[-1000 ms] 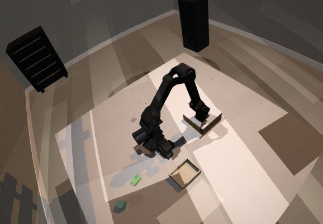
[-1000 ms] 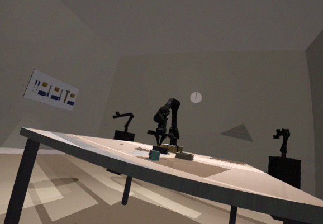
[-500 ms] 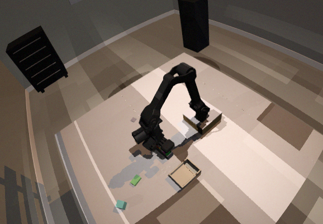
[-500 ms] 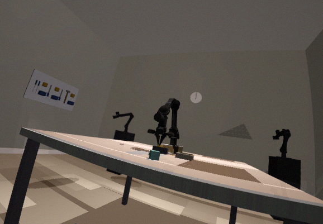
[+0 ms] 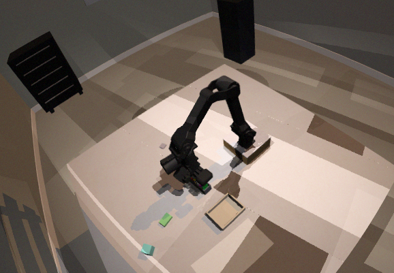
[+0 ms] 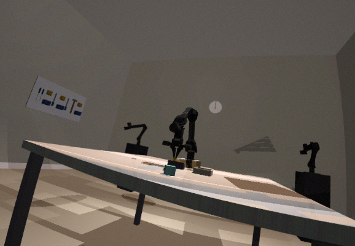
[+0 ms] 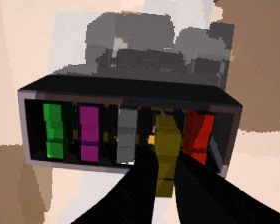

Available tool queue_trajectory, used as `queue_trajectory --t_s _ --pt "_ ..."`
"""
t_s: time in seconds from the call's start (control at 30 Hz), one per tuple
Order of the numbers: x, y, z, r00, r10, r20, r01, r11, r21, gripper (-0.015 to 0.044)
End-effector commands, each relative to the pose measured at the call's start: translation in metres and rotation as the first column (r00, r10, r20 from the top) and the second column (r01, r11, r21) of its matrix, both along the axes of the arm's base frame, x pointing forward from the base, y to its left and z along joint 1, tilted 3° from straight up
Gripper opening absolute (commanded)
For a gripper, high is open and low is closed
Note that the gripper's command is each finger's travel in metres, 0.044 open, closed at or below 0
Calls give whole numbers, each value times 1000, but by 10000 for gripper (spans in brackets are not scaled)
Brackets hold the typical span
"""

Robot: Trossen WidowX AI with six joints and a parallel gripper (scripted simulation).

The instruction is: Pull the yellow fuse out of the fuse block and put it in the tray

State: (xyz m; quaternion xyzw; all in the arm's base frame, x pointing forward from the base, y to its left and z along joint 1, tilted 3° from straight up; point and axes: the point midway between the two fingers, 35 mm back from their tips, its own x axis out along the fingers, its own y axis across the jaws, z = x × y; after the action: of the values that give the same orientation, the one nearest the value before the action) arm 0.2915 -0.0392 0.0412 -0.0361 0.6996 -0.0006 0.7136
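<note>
My gripper [image 7: 164, 162] [image 6: 175, 157] is shut on the yellow fuse [image 7: 166, 142] [image 6: 174, 159]. The fuse stands higher than its neighbours, and in the wrist view it overlaps the front wall of the black fuse block [image 7: 126, 89] [image 5: 205, 190] [image 6: 175, 164]. Whether its lower end is clear of the block cannot be told. The green fuse [image 7: 54, 131], magenta fuse [image 7: 90, 131], grey fuse [image 7: 126, 134] and red fuse [image 7: 195, 134] sit in the block; the red one is close beside the right finger. The tray [image 5: 236, 200] [image 6: 202, 172] is empty, to the lower right of the block in the top view.
A green block [image 5: 165, 219] and a teal block [image 5: 147, 249] [image 6: 169, 170] lie on the table toward its edge. A small pale piece [image 5: 163, 146] lies behind the gripper. A box-like thing [image 5: 259, 150] stands around the arm's base.
</note>
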Motion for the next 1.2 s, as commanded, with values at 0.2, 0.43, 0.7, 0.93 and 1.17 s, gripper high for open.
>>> queue_trajectory --t_s 0.2,0.43,0.7,0.93,1.17 --pt "1 0 8 1000 -2 8 2 1000 -4 0" --pt "1 0 11 1000 -2 8 2 1000 -5 0" --pt "0 0 15 1000 -2 8 2 1000 -5 0" --pt "0 0 20 1000 -2 8 2 1000 -5 0" --pt "0 1 31 1000 -2 8 2 1000 -5 0"
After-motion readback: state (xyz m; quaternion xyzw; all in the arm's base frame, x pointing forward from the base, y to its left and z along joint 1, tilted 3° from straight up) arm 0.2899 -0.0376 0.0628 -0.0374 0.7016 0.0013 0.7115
